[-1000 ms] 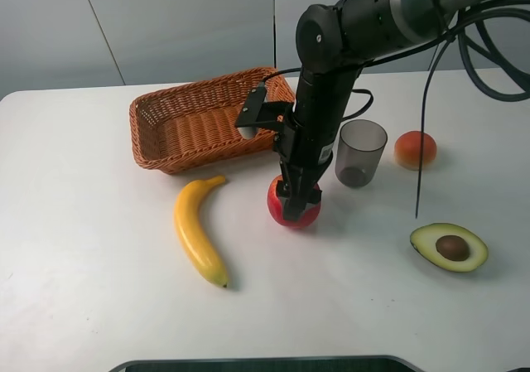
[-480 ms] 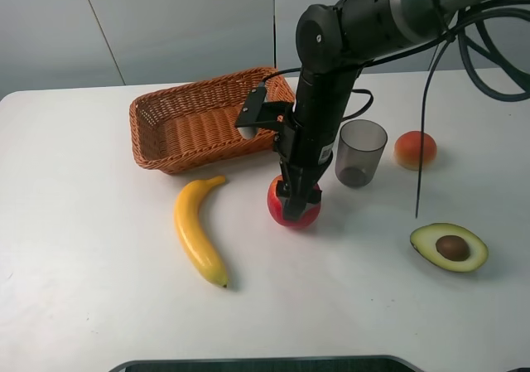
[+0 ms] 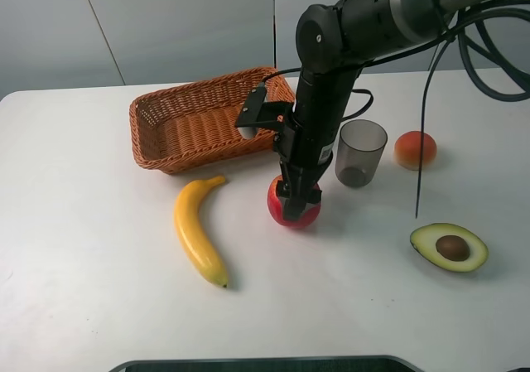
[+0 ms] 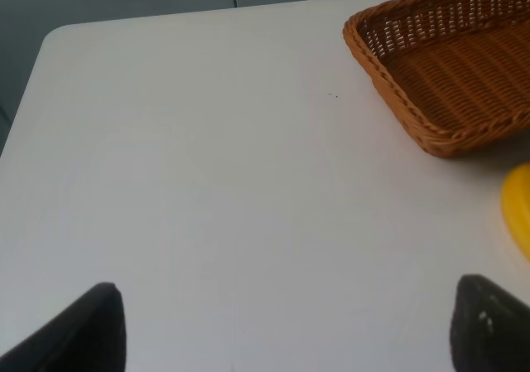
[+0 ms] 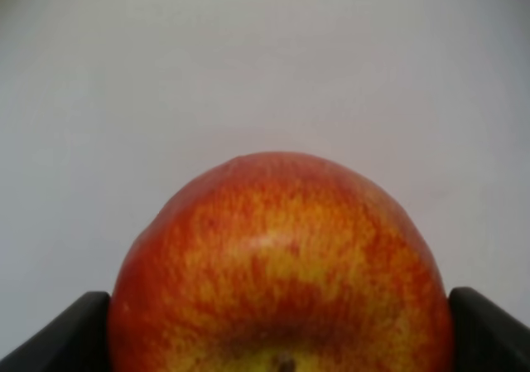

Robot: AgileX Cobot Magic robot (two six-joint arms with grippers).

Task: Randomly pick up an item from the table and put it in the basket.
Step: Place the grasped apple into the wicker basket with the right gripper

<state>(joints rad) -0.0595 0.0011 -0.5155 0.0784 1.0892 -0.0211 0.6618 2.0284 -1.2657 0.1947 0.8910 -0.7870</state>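
The red apple (image 3: 279, 212) with yellow streaks sits on the white table (image 3: 83, 223), just in front of the wicker basket (image 3: 178, 128). My right gripper (image 3: 295, 200) comes straight down on it, and its dark fingers press both sides of the apple. In the right wrist view the apple (image 5: 281, 248) fills the space between the fingertips (image 5: 70, 335), with the stem dimple at the lower edge. My left gripper (image 4: 290, 330) is open and empty over bare table, with the basket's corner (image 4: 447, 65) ahead of it. It does not show in the high view.
A yellow banana (image 3: 197, 231) lies left of the apple. A grey translucent cup (image 3: 360, 152) stands just right of the right arm. A small orange-pink fruit (image 3: 415, 149) and a halved avocado (image 3: 449, 247) lie farther right. A cable hangs above the avocado.
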